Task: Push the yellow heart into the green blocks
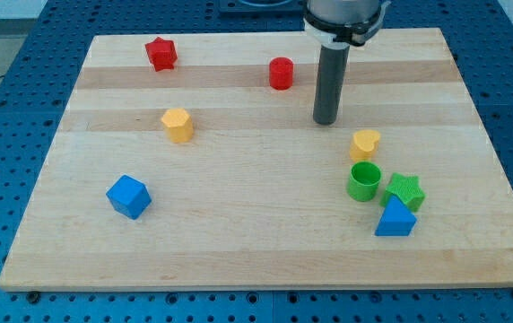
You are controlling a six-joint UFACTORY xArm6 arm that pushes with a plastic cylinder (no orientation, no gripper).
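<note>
Up-left of the yellow heart point(364, 144), my tip point(326, 121) touches nothing

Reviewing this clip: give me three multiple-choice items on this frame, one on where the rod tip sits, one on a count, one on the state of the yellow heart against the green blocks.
1. Where is my tip relative to the yellow heart?
A. Up and to the view's left of it, apart
B. Below it, touching
C. To its right, touching

2. How many red blocks are on the board?
A. One
B. Two
C. Three

3. How does the yellow heart stand to the green cylinder?
A. Far across the board
B. Stacked on top of it
C. Just above it in the view, very close

Answers: 1 A, bare wood shows between tip and heart. 2 B, the red star and red cylinder. 3 C, the heart sits directly above the cylinder, with the green star beside that.
</note>
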